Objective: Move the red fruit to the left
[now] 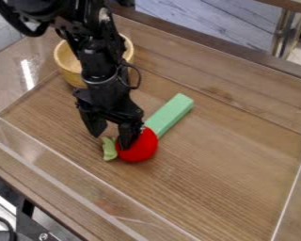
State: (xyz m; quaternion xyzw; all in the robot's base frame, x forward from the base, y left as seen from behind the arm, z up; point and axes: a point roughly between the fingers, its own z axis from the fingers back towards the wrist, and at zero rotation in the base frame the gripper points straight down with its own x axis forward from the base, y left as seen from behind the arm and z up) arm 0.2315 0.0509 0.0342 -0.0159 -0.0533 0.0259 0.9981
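The red fruit [142,147] is a small bright-red round toy with a light-green leaf [106,150] sticking out to its left. It lies on the wooden table near the middle. My black gripper [112,132] hangs straight down just above and left of the fruit, its fingers [94,126] spread open over the leaf side. Nothing is held between them. One fingertip partly covers the fruit's upper left edge.
A light-green rectangular block [168,115] lies diagonally, touching the fruit's upper right. A wooden bowl [69,59] stands behind the arm at the back left. A clear wall [140,221] runs along the table's front edge.
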